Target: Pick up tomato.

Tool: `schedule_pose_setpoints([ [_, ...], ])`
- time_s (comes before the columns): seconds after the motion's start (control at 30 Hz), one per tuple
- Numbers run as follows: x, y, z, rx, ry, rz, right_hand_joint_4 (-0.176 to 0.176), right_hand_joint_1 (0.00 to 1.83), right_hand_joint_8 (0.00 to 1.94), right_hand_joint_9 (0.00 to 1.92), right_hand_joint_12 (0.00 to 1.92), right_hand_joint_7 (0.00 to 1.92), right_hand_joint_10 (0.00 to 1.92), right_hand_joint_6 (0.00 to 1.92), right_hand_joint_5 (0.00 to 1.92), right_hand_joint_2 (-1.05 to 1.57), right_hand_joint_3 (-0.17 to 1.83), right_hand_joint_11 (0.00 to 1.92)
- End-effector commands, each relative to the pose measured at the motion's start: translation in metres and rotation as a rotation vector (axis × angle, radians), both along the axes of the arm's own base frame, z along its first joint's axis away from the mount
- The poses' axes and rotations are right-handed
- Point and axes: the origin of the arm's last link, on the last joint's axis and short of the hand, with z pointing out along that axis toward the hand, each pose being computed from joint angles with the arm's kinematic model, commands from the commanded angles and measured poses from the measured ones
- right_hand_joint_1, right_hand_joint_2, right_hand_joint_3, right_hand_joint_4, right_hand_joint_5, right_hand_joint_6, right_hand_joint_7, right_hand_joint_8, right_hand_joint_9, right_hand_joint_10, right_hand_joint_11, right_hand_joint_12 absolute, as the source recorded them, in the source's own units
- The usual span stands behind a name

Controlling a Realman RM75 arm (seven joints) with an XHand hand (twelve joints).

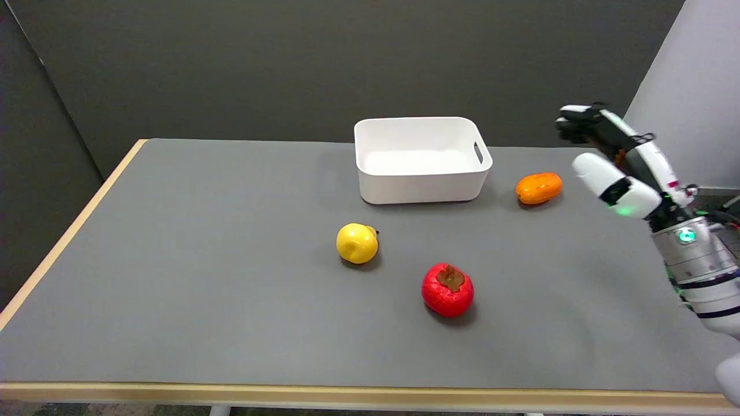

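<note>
- Tomato (447,290): rests on the grey table (202,300) in the near-centre area, stem cap upward, roughly round with no marked long axis.
- Yellow fruit (357,243): lies just beyond, to the tomato's left.
- Right hand (615,164): raised at the right edge, fingers spread, holding nothing. The tomato lies well apart, toward the picture's left, nearer and lower.
- Orange fruit (539,188) and white bin (421,159): farthest back.

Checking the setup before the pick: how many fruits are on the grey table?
3: round red tomato nearest the front, round yellow fruit to its left, oval orange fruit right of the white plastic bin. None looks hidden.
</note>
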Motion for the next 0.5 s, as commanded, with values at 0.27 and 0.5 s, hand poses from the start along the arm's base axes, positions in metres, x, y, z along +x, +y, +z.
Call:
schedule_pose_setpoints([
  [0.27, 0.045, -0.092, -0.140, 0.320, 0.737, -0.203, 0.109, 0.43, 0.46, 0.35, 1.24, 0.46, 0.83, 0.62, 0.32, 0.60, 0.87, 0.13],
  [0.5, 0.059, -0.098, -0.148, 0.330, 0.779, -0.180, 0.103, 0.40, 0.42, 0.32, 1.21, 0.42, 0.79, 0.53, 0.28, 0.58, 0.87, 0.11],
])
